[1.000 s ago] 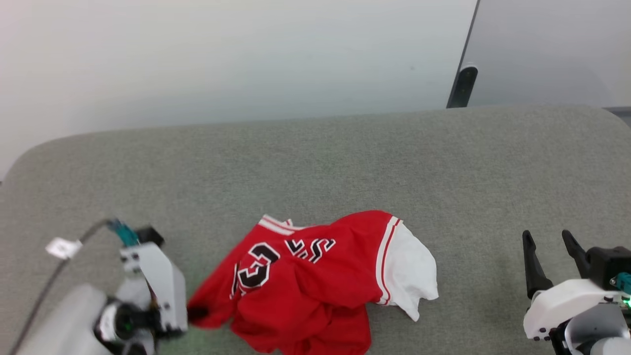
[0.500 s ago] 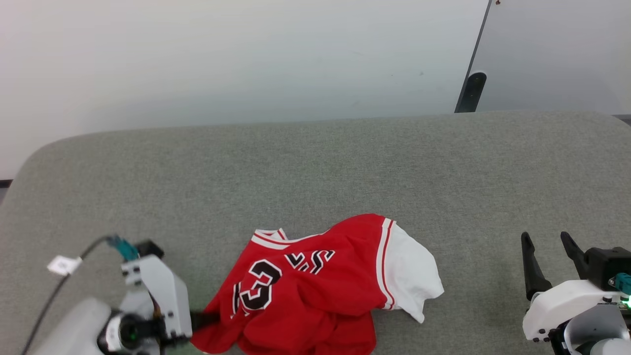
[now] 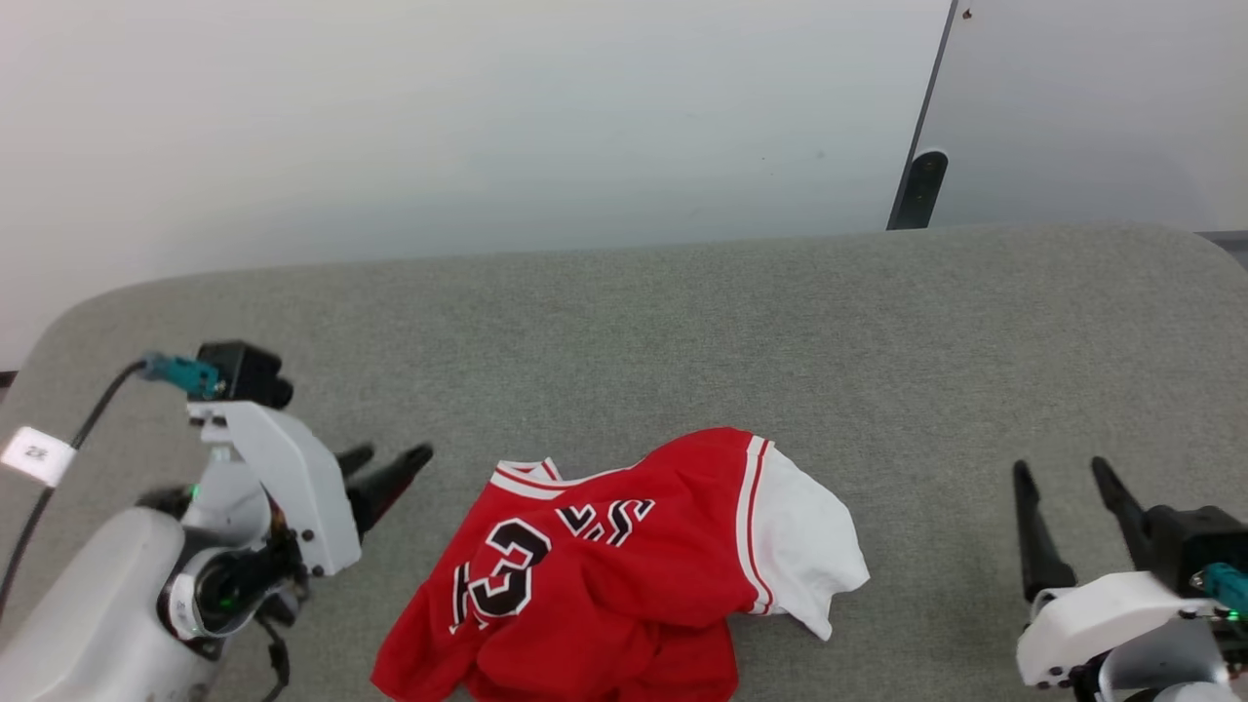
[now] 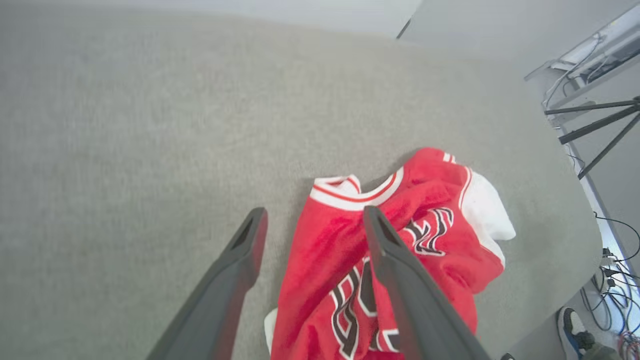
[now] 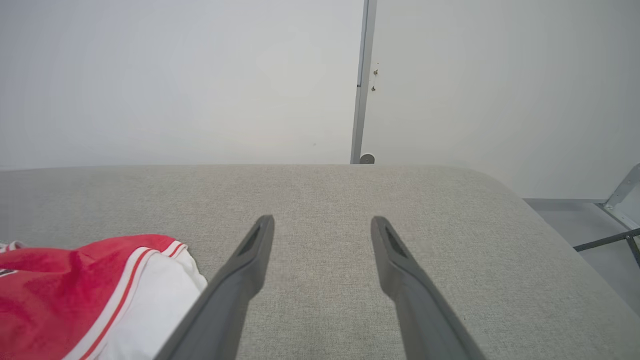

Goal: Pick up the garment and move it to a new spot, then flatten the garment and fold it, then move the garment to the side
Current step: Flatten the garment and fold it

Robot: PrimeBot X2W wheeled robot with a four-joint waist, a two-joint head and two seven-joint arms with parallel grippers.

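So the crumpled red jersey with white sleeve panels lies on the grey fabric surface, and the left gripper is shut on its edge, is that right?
Not quite: the left gripper is open and holds nothing, standing beside the red jersey, as the head view shows. The jersey does lie crumpled on the grey fabric surface.

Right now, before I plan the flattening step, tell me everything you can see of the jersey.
The jersey is bright red, soft-looking knit with a white sleeve, red-white striped trim at collar and sleeve seam, and black white-edged block characters. It lies crumpled, folded over itself, on the grey fabric surface near the robot's side. Nothing grips it: the open left gripper and open right gripper stand apart on either side.
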